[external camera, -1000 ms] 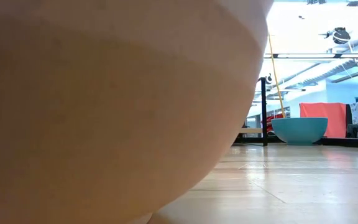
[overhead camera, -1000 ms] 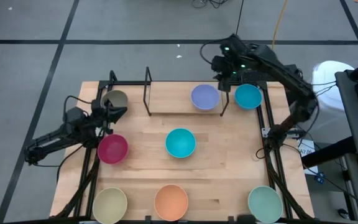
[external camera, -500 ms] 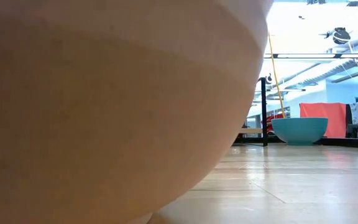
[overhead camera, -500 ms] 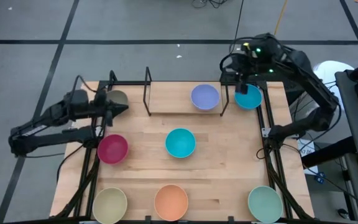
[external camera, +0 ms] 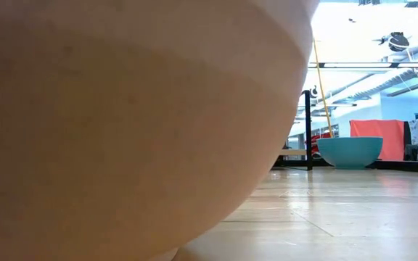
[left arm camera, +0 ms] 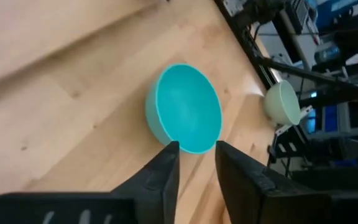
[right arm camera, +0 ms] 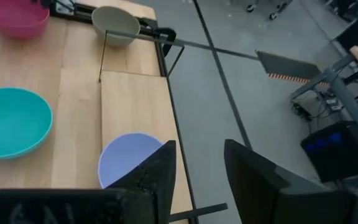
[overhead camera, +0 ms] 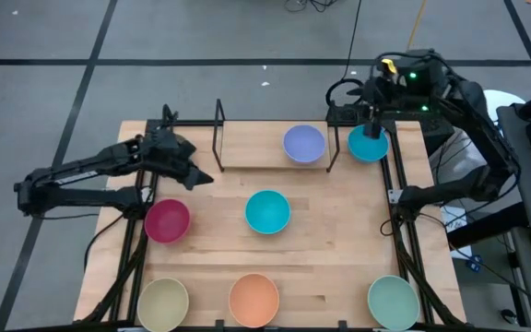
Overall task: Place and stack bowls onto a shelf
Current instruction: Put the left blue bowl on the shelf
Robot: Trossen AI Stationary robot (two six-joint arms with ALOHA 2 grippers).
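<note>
My left gripper hangs open and holds nothing above the table's far left, pointing at the cyan bowl on the table's middle. My right gripper is open, high over the far right corner, near the blue bowl. The lavender bowl sits on the right end of the shelf. In the high view my left arm covers the olive-grey bowl, which stands at the far left. The magenta bowl rests on the table at the left.
Cream, orange and pale green bowls line the near edge; the orange bowl fills most of the low view. Black rod frames stand upright at the shelf's ends. Bare wood lies around the cyan bowl.
My left gripper has sunk a little and swung from beside the olive-grey bowl toward the table's middle, turning as it went. My right gripper has lifted and drawn back toward the table's right edge, away from the lavender bowl. No bowl has moved.
</note>
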